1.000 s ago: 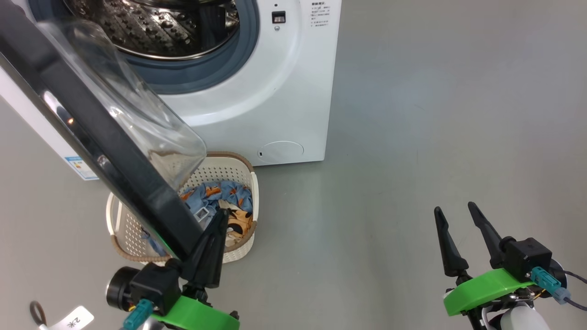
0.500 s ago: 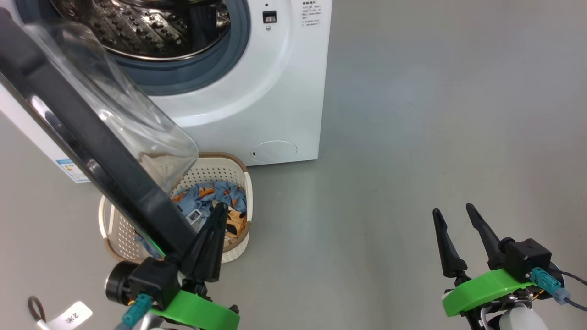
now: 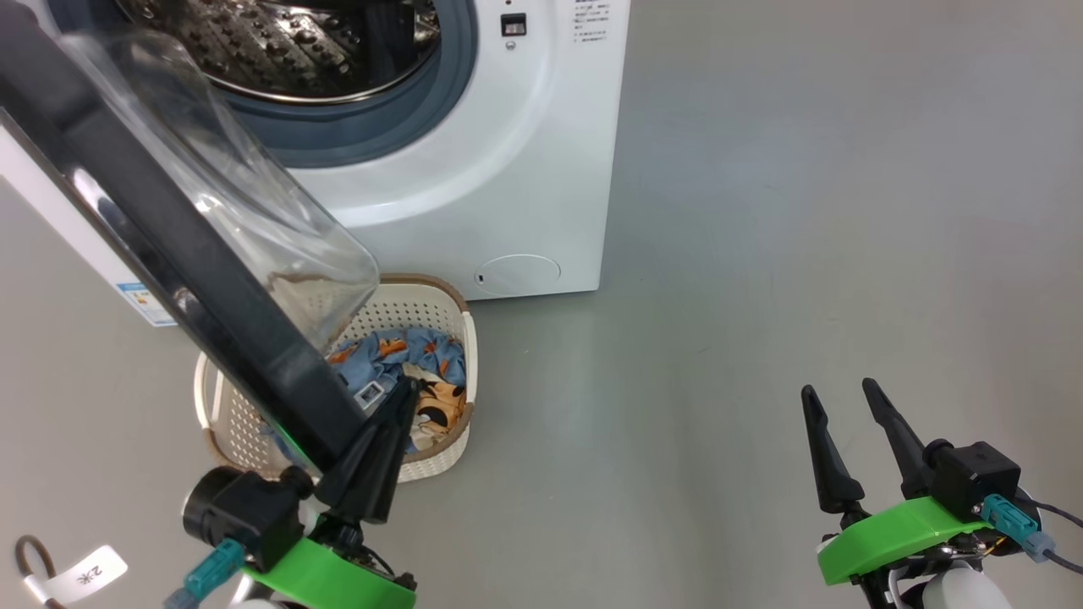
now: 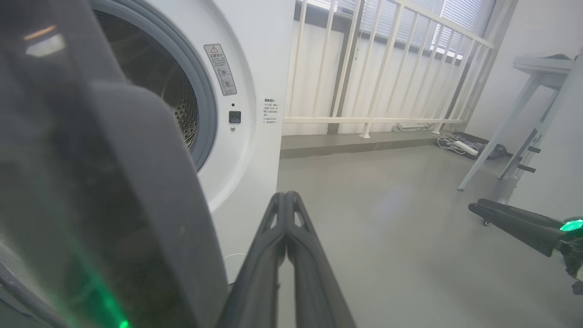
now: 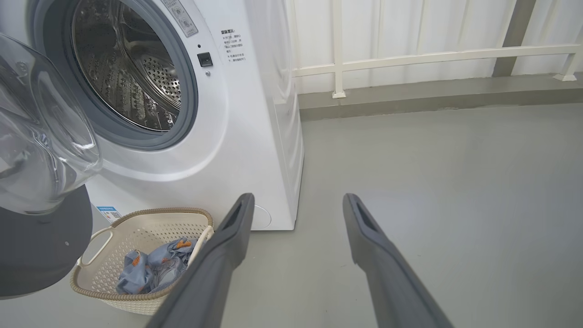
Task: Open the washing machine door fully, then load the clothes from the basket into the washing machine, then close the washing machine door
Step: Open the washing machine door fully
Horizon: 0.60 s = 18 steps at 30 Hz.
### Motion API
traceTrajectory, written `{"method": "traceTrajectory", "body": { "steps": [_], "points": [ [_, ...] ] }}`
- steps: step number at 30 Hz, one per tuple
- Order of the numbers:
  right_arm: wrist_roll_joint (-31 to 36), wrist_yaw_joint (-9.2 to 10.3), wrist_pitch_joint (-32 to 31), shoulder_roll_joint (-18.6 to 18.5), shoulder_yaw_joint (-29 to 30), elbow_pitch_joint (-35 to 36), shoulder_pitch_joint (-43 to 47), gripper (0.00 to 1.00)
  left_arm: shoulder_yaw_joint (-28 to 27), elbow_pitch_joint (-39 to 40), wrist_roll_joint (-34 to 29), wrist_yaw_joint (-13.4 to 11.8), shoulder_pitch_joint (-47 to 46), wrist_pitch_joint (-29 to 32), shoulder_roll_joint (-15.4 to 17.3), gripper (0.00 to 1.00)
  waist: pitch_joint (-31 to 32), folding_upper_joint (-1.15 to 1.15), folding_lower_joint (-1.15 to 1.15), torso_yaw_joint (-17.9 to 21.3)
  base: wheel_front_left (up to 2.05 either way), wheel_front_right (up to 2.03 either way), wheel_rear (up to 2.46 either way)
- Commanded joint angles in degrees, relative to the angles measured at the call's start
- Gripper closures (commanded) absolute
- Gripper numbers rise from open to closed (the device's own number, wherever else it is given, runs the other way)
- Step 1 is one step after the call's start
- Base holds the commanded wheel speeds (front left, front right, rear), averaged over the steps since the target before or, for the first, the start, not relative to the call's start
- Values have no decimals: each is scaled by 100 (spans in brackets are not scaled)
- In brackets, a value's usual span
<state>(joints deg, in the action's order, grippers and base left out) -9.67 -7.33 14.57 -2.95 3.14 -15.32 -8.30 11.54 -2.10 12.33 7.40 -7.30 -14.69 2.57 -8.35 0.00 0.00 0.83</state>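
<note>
Head view: my left arm comes up from the lower left with a green bracket at the wrist, and the left tool (image 3: 409,391) slants up and to the right along the lower edge of the washing machine door (image 3: 169,245). I cannot tell whether it touches the rim. In the left wrist view its two long dark fingers (image 4: 273,237) are pressed flat together with nothing between them, and the door's dark grey face stands just to their left. My right arm sits low on the right, well away from the machine. The right tool (image 3: 838,389) points up over the bare grey floor (image 3: 761,254), its fingers spread wide and empty.

The door stands swung out from the washing machine (image 3: 508,169). Its wide rim is glossy black, and its clear glass bowl (image 3: 254,211) bulges over the left part of the basket (image 3: 398,313). The machine is a smooth white box with a grey rubber ring (image 3: 406,118) around a perforated steel drum (image 3: 288,42) and a round flap (image 3: 518,275) low on the front. The basket sits on the floor just before it, cream plastic with perforated walls, a brown woven-look rim and white loop handles. The clothes (image 3: 415,355) lie crumpled inside it, light blue fabric with orange and black prints.

A blue label sticker (image 3: 144,300) sits low on the machine's side. A warning sticker (image 4: 220,68) with a triangle and a small printed label (image 4: 269,111) are by the opening, their print too small to read. A white tag (image 3: 85,575) lies at the lower left, and I cannot read it with confidence.
</note>
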Motion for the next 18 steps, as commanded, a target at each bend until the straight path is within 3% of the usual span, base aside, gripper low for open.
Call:
{"method": "traceTrajectory", "body": {
  "steps": [1,18],
  "points": [
    [-14,-16,43,7,-125,112,-174,0,-236,97,-12,9,-164,-31,34,100,0,0,0,-21,0,0,0],
    [-89,-16,43,7,-140,26,-160,0,-564,80,-17,-51,59,-31,32,100,52,0,0,-239,0,0,0]
  ]
}}
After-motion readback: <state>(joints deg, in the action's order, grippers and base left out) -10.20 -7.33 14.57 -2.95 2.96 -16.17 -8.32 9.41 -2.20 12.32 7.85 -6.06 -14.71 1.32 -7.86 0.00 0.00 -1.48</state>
